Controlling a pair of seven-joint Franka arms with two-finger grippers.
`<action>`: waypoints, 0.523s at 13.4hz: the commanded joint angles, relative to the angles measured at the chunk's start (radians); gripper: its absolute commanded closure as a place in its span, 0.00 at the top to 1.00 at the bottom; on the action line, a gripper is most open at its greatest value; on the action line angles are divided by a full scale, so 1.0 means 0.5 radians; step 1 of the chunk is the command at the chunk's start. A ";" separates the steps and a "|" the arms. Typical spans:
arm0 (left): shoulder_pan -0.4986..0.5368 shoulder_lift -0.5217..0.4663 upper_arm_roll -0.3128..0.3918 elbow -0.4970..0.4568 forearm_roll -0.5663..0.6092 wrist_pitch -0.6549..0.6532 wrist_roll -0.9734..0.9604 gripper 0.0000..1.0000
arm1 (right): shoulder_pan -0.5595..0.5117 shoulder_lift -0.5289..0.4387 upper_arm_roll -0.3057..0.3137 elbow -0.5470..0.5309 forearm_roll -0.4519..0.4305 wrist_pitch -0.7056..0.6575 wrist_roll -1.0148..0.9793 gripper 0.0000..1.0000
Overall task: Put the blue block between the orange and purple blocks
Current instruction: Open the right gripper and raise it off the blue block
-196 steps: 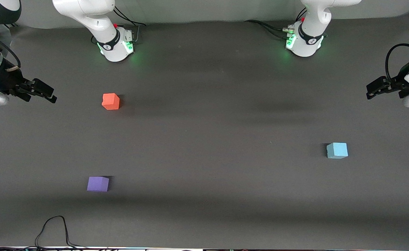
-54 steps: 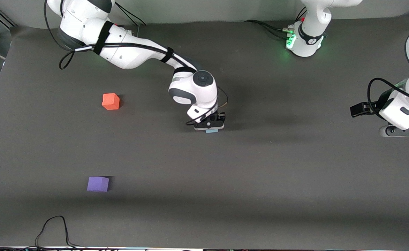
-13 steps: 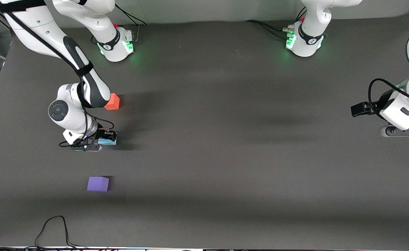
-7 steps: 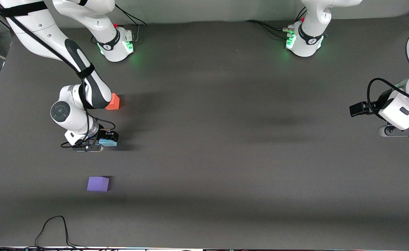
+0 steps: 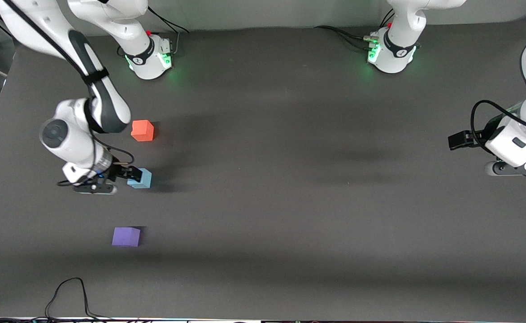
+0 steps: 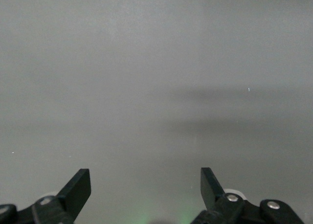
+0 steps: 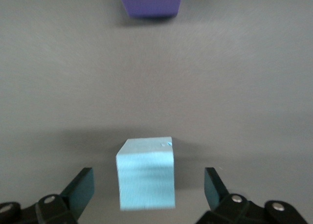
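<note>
right gripper (image 5: 121, 174) just opened, jaws apart and clear of the small matte sky-blue cube (image 5: 140, 178), now resting between the orange-red matte cube (image 5: 142, 130) and violet-purple matte cube (image 5: 126, 236), placement apparently done; left gripper (image 5: 452, 141) waiting, jaws apart, at its end.

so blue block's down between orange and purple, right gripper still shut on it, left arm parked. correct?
Not quite: the right gripper is open, its fingers apart from the blue block, as the right wrist view shows. The block sits between the orange block and purple block; the left gripper waits.
</note>
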 commanded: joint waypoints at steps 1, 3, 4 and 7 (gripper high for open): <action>-0.019 -0.037 0.011 -0.007 -0.016 -0.006 0.034 1.00 | -0.009 -0.395 -0.023 -0.034 0.038 -0.256 -0.067 1.00; -0.016 -0.043 0.011 -0.004 -0.016 0.009 0.034 1.00 | -0.052 -0.598 -0.023 -0.028 0.038 -0.397 -0.089 1.00; -0.010 -0.040 0.011 0.011 -0.020 0.030 0.034 1.00 | -0.077 -0.678 -0.023 0.018 0.038 -0.513 -0.131 1.00; -0.007 -0.037 0.014 0.091 0.005 0.092 0.034 1.00 | -0.080 -0.728 -0.029 0.403 0.054 -1.157 -0.138 1.00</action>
